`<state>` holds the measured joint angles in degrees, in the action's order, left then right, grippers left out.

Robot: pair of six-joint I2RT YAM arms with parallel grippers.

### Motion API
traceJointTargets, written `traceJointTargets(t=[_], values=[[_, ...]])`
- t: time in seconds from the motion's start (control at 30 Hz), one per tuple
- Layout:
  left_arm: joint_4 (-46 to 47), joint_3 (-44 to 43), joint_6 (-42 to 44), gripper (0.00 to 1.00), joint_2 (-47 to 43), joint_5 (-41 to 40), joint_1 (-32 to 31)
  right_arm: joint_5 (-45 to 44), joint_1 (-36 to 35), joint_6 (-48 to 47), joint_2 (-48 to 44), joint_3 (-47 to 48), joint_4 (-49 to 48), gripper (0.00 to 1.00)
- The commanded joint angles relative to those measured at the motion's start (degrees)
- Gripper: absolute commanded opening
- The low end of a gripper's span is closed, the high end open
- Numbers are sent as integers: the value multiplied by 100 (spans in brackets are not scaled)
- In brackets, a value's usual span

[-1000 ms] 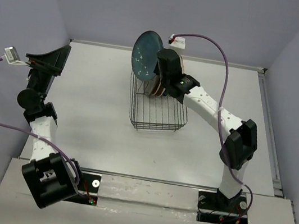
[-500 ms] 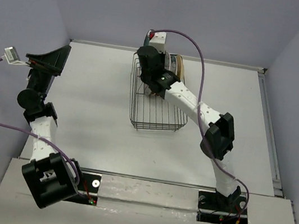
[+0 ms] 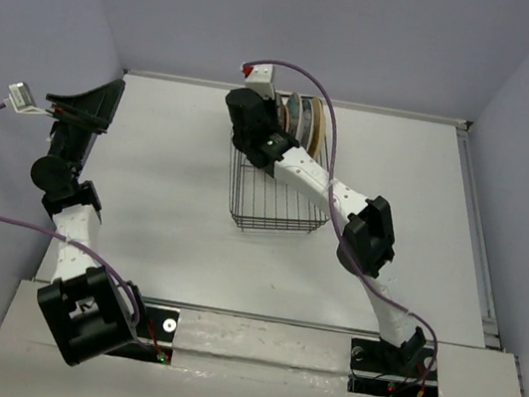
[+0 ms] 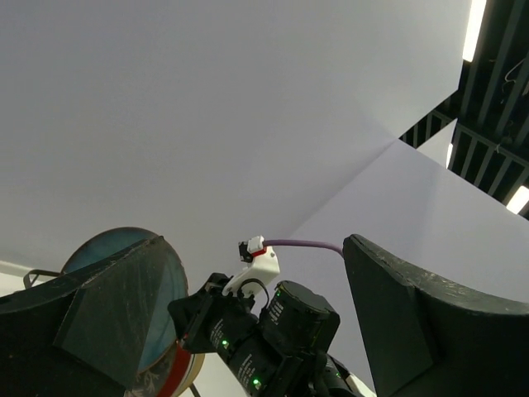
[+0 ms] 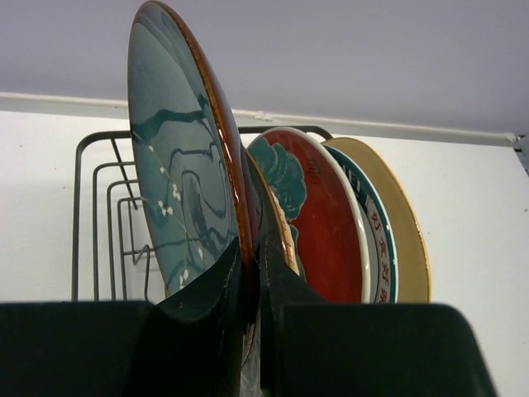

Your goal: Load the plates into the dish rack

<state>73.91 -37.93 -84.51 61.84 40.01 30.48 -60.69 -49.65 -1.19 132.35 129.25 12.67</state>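
My right gripper (image 5: 252, 248) is shut on the rim of the dark teal plate (image 5: 178, 182), which stands upright in the black wire dish rack (image 5: 78, 215). Close behind it stand the red-and-teal floral plate (image 5: 322, 223), the white teal-rimmed plate (image 5: 376, 240) and the tan plate (image 5: 409, 240). In the top view the right gripper (image 3: 265, 118) reaches over the far end of the rack (image 3: 279, 201), with the plates (image 3: 305, 119) grouped there. My left gripper (image 3: 93, 103) is open and empty, raised at the far left.
The left wrist view looks across at the right arm's wrist (image 4: 273, 331) and the teal plate (image 4: 116, 241). The rack's near half holds only bare wire dividers (image 3: 273, 210). Walls enclose the table on three sides.
The right arm has swung the teal plate from raised above the rack down into it, upright beside the other plates. The left arm has not moved.
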Motion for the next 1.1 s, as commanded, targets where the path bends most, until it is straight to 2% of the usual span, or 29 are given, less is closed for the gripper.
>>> traceJointTargets(t=[0.0, 0.13, 0.27, 0.3, 0.33, 0.37, 0.43, 0.47, 0.53, 0.63, 0.87, 1.0, 1.07], values=[[2031, 23, 84, 99, -85, -11, 28, 3, -45, 917, -263, 39, -336, 7], [1996, 31, 101, 99, -76, -2, 28, 329, -98, 1681, -140, -93, 112, 7], [1926, 32, 145, 99, -85, -11, 28, 496, -159, 1965, -157, -391, 148, 7], [1925, 23, 137, 99, -76, -2, 28, 514, -211, 2034, -183, -453, 157, 13], [1917, 31, 137, 99, -93, -2, 28, 531, -212, 2035, -184, -506, 157, 13], [1917, 32, 145, 99, -94, -2, 28, 636, -212, 2096, -245, -558, 157, 25], [1899, 32, 163, 99, -111, -2, 28, 716, -264, 2114, -341, -699, 157, 36], [1890, 32, 163, 99, -111, -2, 28, 716, -265, 2088, -438, -734, 157, 48], [1864, 32, 163, 99, -94, 7, 28, 734, -265, 2035, -570, -796, 157, 53], [1838, 58, 137, 99, -50, 7, 11, 917, -265, 2018, -939, -989, 131, 75], [1715, 75, 198, 99, -6, 33, -68, 1497, -265, 1737, -1956, -1507, 87, 97], [1644, 49, 224, 99, 134, 86, -270, 1937, -265, 1482, -2854, -2236, -97, 100], [1504, 41, 399, 99, 170, 103, -376, 2138, -265, 1394, -3591, -3052, -360, 100]])
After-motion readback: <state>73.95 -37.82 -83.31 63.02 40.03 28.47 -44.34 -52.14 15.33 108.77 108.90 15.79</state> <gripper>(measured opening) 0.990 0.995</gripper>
